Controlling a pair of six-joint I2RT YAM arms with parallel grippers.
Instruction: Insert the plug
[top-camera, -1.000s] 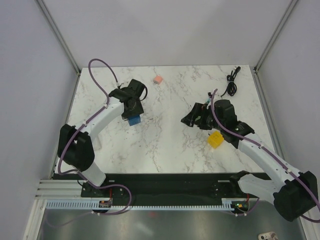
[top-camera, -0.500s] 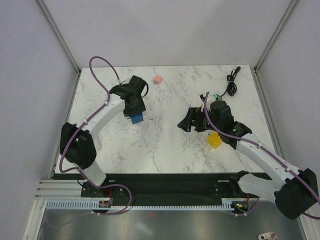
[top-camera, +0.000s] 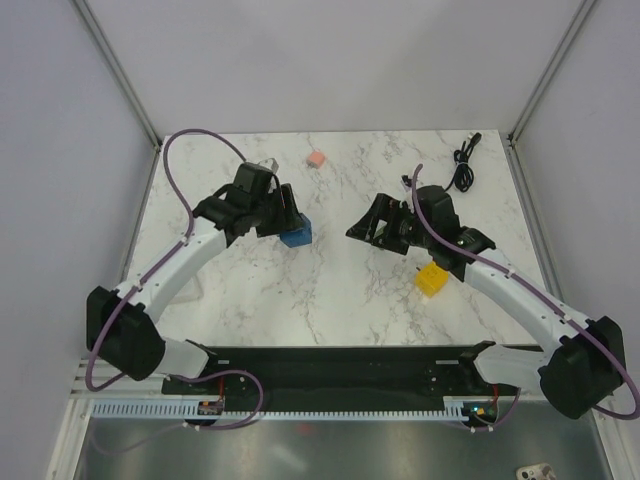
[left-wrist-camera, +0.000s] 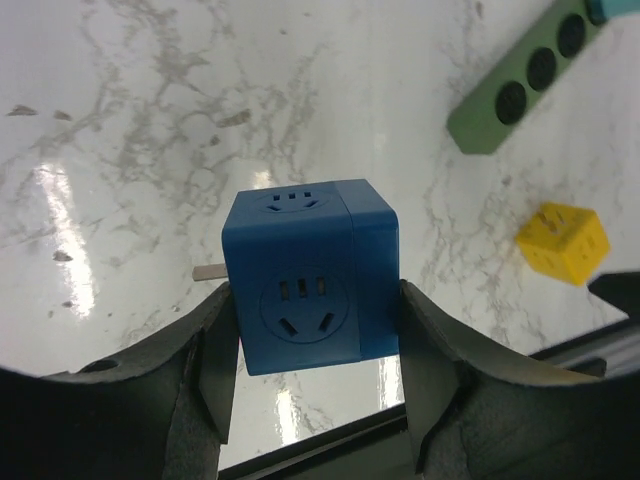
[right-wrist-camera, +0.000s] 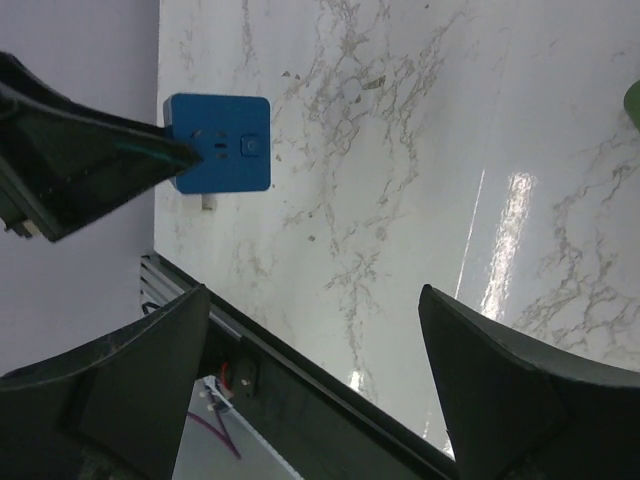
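A blue socket cube (top-camera: 296, 234) is gripped between the fingers of my left gripper (top-camera: 286, 224), just left of the table's middle. In the left wrist view the cube (left-wrist-camera: 310, 280) fills the space between the two pads, a socket face toward the camera, and a small grey pin sticks out at its left. My right gripper (top-camera: 368, 226) is open and empty, a short way right of the cube and facing it. The right wrist view shows the cube (right-wrist-camera: 218, 142) ahead and the jaws spread wide. A green power strip (left-wrist-camera: 520, 85) lies beyond.
A yellow socket cube (top-camera: 430, 280) sits under the right arm and shows in the left wrist view (left-wrist-camera: 563, 242). A pink cube (top-camera: 317, 158) lies at the back. A coiled black cable (top-camera: 463, 166) lies at the back right. Frame posts stand at the back corners.
My left gripper has swung right and toward the middle with the blue cube in it. My right gripper has shifted a little left and back, still open.
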